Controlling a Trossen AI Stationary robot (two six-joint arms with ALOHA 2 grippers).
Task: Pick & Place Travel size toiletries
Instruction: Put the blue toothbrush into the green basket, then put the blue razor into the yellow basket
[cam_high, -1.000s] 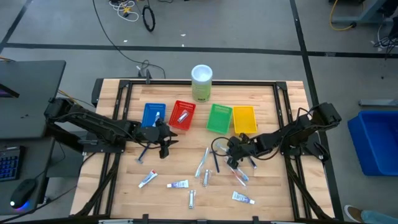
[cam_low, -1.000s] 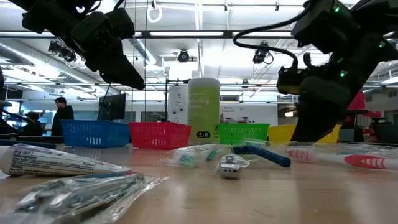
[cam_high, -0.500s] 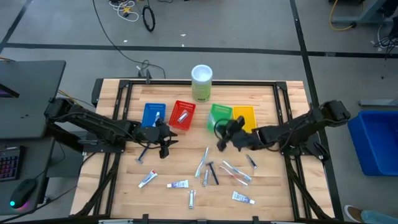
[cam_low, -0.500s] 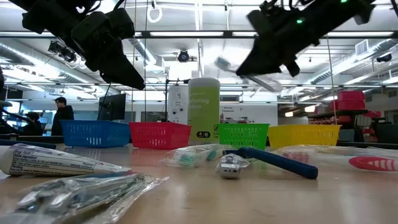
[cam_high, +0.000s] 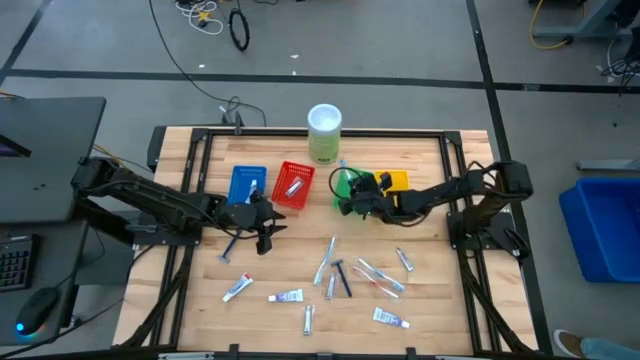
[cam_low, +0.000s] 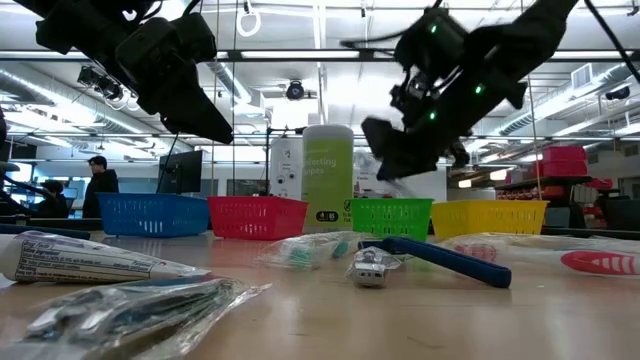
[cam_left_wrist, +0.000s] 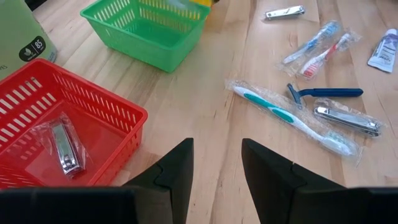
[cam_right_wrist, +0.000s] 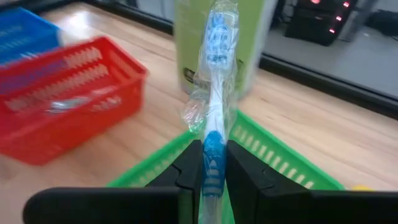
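Low view first: nearest the camera lie a white toothpaste tube with blue and red print (cam_low: 85, 260) and a crinkled clear packet (cam_low: 130, 305), then a blue-handled razor (cam_low: 440, 255) and a bagged metal nail clipper (cam_low: 368, 268), all in front of the green mesh plastic tray (cam_low: 390, 214). Above that tray hangs the right gripper (cam_right_wrist: 208, 163), clenched on a blue-and-white toothbrush in a clear wrapper (cam_right_wrist: 212, 93), which stands out past the fingers towards the tray's far side. To my eye the carrying step is nearly over; the next move calls for lowering over the tray and letting go so the brush lands inside. The left gripper (cam_high: 262, 222) waits near the red mesh tray (cam_left_wrist: 93, 112), beside the green one, its jaws apart and empty.
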